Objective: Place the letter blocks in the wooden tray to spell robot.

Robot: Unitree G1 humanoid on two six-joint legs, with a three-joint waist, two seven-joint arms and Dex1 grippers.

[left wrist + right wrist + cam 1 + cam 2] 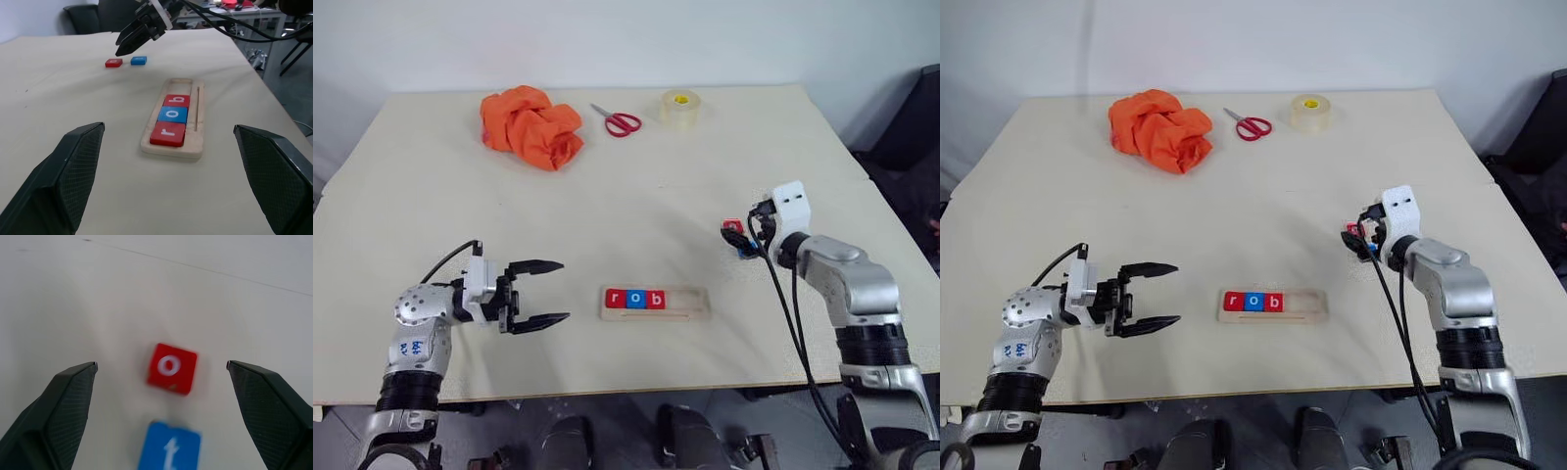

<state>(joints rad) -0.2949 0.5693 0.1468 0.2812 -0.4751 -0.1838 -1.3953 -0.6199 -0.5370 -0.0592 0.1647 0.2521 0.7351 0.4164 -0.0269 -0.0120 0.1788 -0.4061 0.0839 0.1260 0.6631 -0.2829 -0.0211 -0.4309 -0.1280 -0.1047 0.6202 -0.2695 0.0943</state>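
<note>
Wooden tray [656,303] sits near the front edge of the table [636,206], about centre. Three letter blocks in its left end: red r [615,298], blue o [634,299], red b [655,300]. The two right slots hold nothing.

Left gripper [548,292] is level, just left of the tray, pointing at it, clear of it. Fingers spread wide, nothing between them, touching nothing.

Farther back on the right, the right gripper [737,238] hovers over the two loose blocks. Fingers spread wide, holding nothing. Red o [171,368] lies in the gap between the fingers, touching neither; blue t [170,449] lies nearer the wrist, just beside the red one, small gap between them.

View differences: in the head views the right gripper hides most of both loose blocks; only slivers of red and blue show. Right wrist view gives their letters. Left wrist view shows the tray lengthwise, with a thin groove beside the tile row, plus both loose blocks flat on the table under the right fingers [128,43].

Far edge: crumpled orange cloth [530,125], red-handled scissors [618,121], tape roll [680,107].
</note>
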